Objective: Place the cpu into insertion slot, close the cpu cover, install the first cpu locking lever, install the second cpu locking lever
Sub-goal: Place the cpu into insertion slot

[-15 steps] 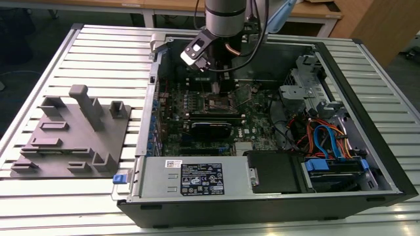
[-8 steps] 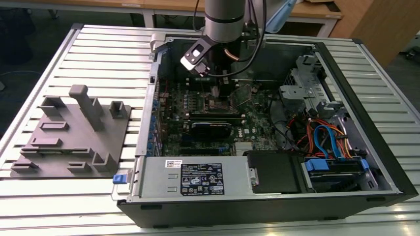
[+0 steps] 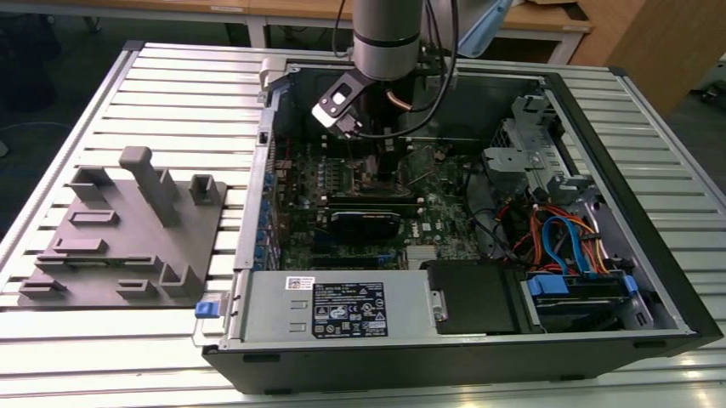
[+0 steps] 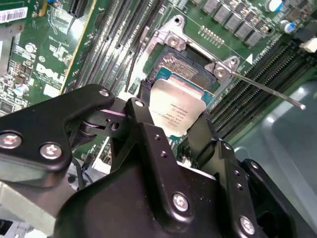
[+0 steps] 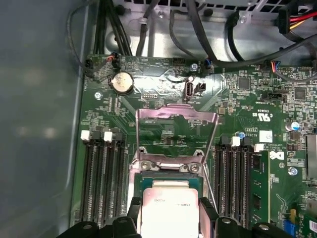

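While the arm [image 3: 389,34] stands close to vertical, it reaches down from above into the open computer case [image 3: 454,361], which lies on the slatted tabletop [image 3: 170,93]. In the exterior view its wrist is over the far part of the motherboard [image 3: 301,234]. The jaws are about half open and clamped on the cpu [image 4: 177,110], with a black finger [image 4: 143,131] pressed against each of two opposite edges. The cpu is a flat square with a dull silvery top bearing fine print, and a thin green edge shows around the metal. It sits roughly level, directly over the insertion slot [image 4: 190,64], whose dark centre and silver corner brackets are exposed just past the chip. Contact between chip and slot cannot be determined. In the first wrist view the cpu cover [image 5: 176,115] is raised on its hinge, its square window open to the board behind. A thin locking lever [image 4: 270,90] juts out from the slot's corner, unlatched. Long black memory slots [image 5: 101,183] flank the slot on both sides. A grey fixture [image 3: 125,238] rests on the tabletop, close beside the case, on the exterior view's left.
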Robot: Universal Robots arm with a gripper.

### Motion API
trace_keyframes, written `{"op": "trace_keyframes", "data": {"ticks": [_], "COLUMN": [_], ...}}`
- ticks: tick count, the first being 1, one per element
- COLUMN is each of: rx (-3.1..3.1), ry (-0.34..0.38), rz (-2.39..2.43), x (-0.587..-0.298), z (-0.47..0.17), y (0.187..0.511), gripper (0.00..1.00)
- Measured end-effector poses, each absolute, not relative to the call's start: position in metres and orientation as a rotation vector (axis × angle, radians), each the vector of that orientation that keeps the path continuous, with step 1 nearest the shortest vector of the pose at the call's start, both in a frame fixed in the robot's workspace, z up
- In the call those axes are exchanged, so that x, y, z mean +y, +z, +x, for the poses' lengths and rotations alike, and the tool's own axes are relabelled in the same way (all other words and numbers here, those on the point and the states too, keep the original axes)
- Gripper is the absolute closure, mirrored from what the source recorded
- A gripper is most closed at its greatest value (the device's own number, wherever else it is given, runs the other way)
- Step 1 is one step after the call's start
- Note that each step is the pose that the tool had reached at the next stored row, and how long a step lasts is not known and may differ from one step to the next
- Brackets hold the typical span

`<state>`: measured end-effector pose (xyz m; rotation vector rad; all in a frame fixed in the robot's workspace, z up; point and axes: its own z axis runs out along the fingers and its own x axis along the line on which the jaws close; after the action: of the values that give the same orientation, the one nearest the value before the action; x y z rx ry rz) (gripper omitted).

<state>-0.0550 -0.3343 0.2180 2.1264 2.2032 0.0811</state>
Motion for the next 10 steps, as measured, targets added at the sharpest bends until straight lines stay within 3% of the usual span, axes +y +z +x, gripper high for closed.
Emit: {"op": "trace_keyframes", "data": {"ticks": [10], "rx": [2.203], "ry": [0.079], "rz": [2.126], "x": [-0.3343], "z": [-0.0554], "y": [0.212], "gripper": [0.46]}}
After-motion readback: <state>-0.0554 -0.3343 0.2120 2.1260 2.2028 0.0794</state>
